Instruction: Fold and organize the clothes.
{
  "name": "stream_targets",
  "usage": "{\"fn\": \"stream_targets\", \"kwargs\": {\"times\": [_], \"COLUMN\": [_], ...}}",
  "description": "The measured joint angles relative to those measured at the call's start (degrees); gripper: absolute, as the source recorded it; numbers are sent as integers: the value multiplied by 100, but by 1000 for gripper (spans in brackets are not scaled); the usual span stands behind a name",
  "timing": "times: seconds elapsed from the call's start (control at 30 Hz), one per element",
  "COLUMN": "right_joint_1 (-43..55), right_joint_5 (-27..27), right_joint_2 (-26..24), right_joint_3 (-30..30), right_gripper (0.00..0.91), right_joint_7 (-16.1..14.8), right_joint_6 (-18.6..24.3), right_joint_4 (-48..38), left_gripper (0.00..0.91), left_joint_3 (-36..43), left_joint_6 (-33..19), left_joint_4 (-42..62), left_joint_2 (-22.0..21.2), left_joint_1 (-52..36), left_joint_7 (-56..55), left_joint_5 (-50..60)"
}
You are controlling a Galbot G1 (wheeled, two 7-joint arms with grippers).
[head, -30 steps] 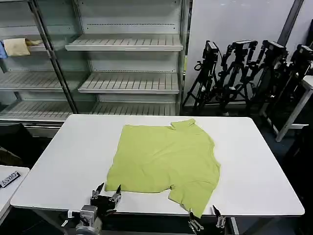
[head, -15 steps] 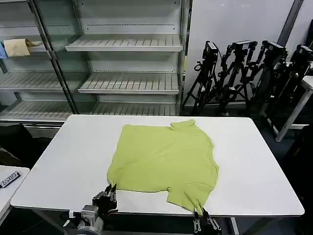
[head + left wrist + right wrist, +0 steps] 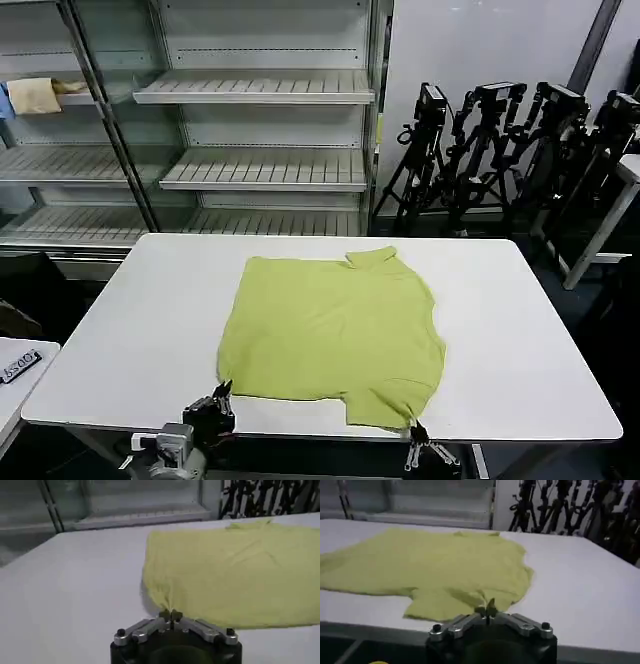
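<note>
From the head camera, the lime shirt [image 3: 335, 335] lies flat across the middle of the white table [image 3: 140, 330], its near sleeve reaching the near edge, where the left gripper [image 3: 222, 391] pinches the near-left corner of the cloth and the right gripper [image 3: 416, 431] pinches the near-right sleeve. In the left wrist view the left gripper [image 3: 170, 614] has its fingers closed together on a puckered corner of the shirt [image 3: 235, 575] — fabric gathers into the tips. In the right wrist view the right gripper [image 3: 490, 606] is likewise clamped on the shirt's [image 3: 435, 570] sleeve edge at the table's near edge.

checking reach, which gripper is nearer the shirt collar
Right, clearly. The collar lies at the shirt's right edge. The right gripper pinches the near right corner, the left gripper the near left corner, farther across.
</note>
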Motion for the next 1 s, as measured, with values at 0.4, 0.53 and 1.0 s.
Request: {"fn": "stream_targets", "kwargs": {"times": [0.4,0.53,1.0], "right_joint_1": [611,881,2164], "right_joint_5": [407,589,1265], "right_joint_2": [-199,-299,-744], "right_joint_3": [252,265,119], "right_gripper": [0,0,0], "right_joint_7": [-30,-28,5], "right_joint_6": [-65,-135,-531], "right_joint_4": [-51,-159,-794], "left_gripper": [20,20,20], "left_joint_3": [-56,2,138], "left_joint_6": [-55,-83,-106], "left_joint_4": [-396,-355,166], "left_joint_2": [145,201,496], "left_joint_1": [-70,-164,-813], "left_joint_7": [21,19,19], "left_joint_5": [-81,-107,-333]}}
